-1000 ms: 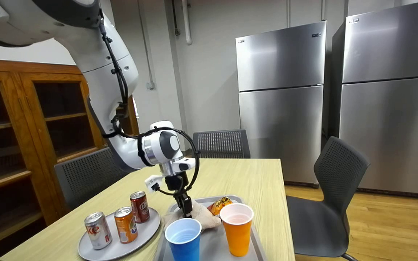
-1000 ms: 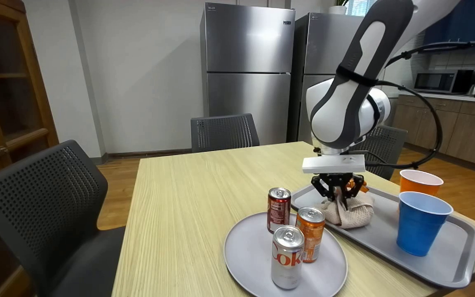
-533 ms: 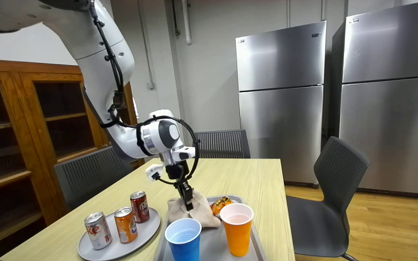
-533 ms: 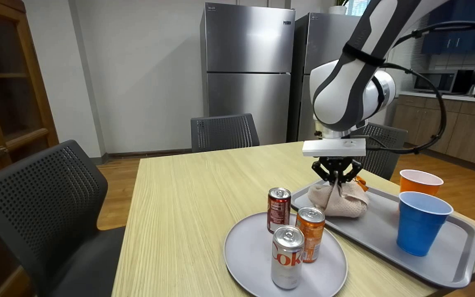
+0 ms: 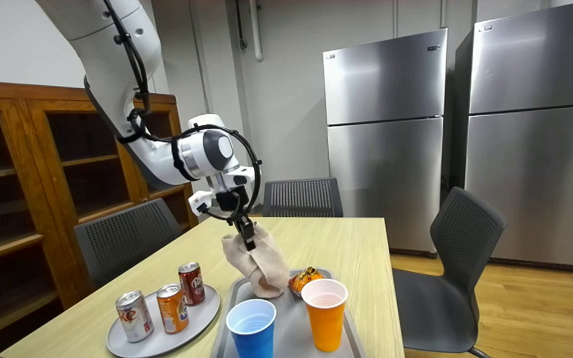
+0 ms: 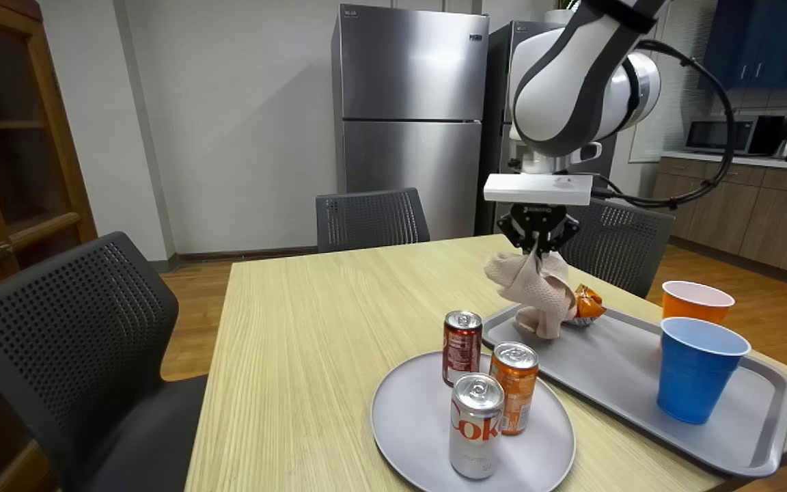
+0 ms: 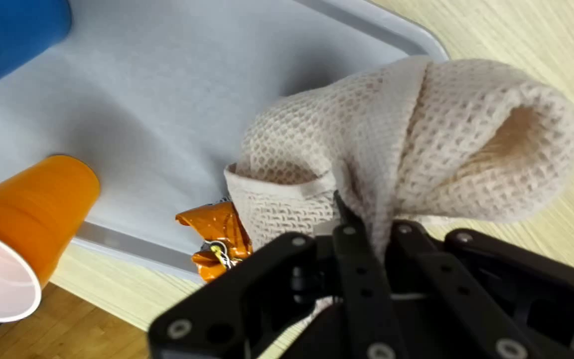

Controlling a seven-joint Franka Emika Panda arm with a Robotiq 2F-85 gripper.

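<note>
My gripper point(image 7: 374, 222) is shut on a beige woven cloth and holds it up by a pinched fold. The cloth point(image 7: 466, 124) hangs in loose folds below the fingers; it shows in both exterior views point(image 5: 264, 263) point(image 6: 537, 290). It hangs over the far end of a grey tray point(image 6: 612, 355). I cannot tell whether its lowest part touches the tray. An orange snack packet point(image 5: 306, 278) lies on the tray right beside the cloth, partly hidden by it in the wrist view point(image 7: 217, 232).
A blue cup point(image 6: 697, 376) and an orange cup point(image 5: 325, 320) stand upright on the tray. A round grey plate point(image 6: 407, 410) beside the tray holds a silver can point(image 6: 475, 430), an orange can point(image 6: 515, 389) and a dark red can point(image 6: 462, 348). Chairs point(image 5: 304, 199) stand around the table.
My gripper has risen with the cloth in it, drawing it up from a heap on the tray into a hanging shape. More of the orange packet shows. Cups and cans have not moved.
</note>
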